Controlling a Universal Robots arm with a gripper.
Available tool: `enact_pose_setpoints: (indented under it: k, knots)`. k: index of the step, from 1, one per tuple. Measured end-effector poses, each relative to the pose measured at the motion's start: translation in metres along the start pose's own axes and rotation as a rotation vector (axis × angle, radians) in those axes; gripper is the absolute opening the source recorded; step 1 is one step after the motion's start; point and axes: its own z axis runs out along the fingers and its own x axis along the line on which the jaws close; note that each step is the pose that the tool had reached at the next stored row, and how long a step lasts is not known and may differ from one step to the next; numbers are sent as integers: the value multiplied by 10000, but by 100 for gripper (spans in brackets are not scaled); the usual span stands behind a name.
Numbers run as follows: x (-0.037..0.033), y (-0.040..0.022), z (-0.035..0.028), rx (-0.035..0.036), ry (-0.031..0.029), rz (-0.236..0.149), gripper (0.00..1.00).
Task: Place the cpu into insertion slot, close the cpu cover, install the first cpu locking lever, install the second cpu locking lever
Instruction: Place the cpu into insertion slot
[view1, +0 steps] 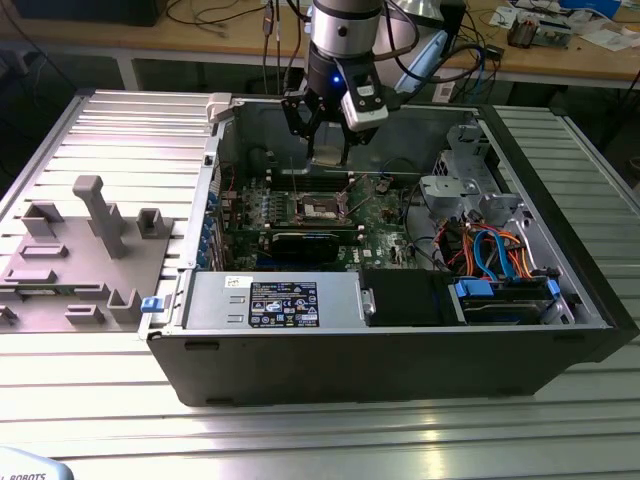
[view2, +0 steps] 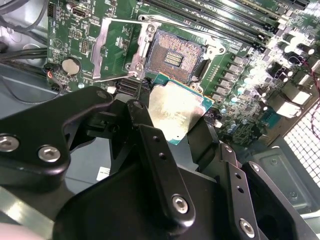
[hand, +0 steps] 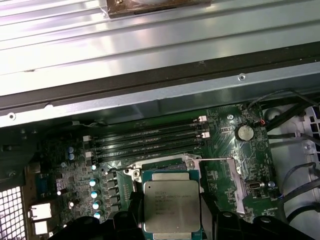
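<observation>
Small flat square cpu (view2: 177, 107) with a silver-grey metal top, clamped at two opposite edges by the black two-fingered gripper (view2: 174, 120). It hangs level, apart from the dark square insertion slot (view2: 172, 57) with its silvery rim, which lies just beyond the fingertips. The thin silvery cpu cover (view2: 116, 47) lies swung open beside the slot on the green circuit board (view2: 240, 75).

In the first wrist view the cpu (hand: 171, 205), clamped in the hand (hand: 172, 222), covers most of the insertion slot (hand: 160, 165) beyond it, and the picture's edge cuts off its side nearest the wrist. In the second wrist view the fingers (view2: 155, 150) hide that same side of it.
</observation>
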Motion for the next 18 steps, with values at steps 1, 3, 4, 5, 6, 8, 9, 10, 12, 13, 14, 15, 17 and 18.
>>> enact_pose_setpoints:
  k: [1,3,4,5,6,8,9,10,12,13,14,15,17,18]
  knots:
    - [0,0,0,0,-1,19,55]
    - [0,0,2,-2,-8,91,55]
    - [0,0,3,-2,-10,119,55]
    - [0,0,5,-3,-13,151,55]
    - [0,-1,5,-3,-15,178,55]
    - [0,-1,6,-3,-18,210,55]
    - [0,-1,7,-4,-19,223,55]
    - [0,-1,7,-5,-21,238,55]
    - [0,-1,8,-6,-23,268,55]
    - [0,-1,10,-6,-25,289,55]
    - [0,-1,11,-6,-27,314,55]
    - [0,-1,12,-6,-30,342,55]
    - [0,-1,14,-8,-34,390,55]
    - [0,-1,15,-8,-36,416,55]
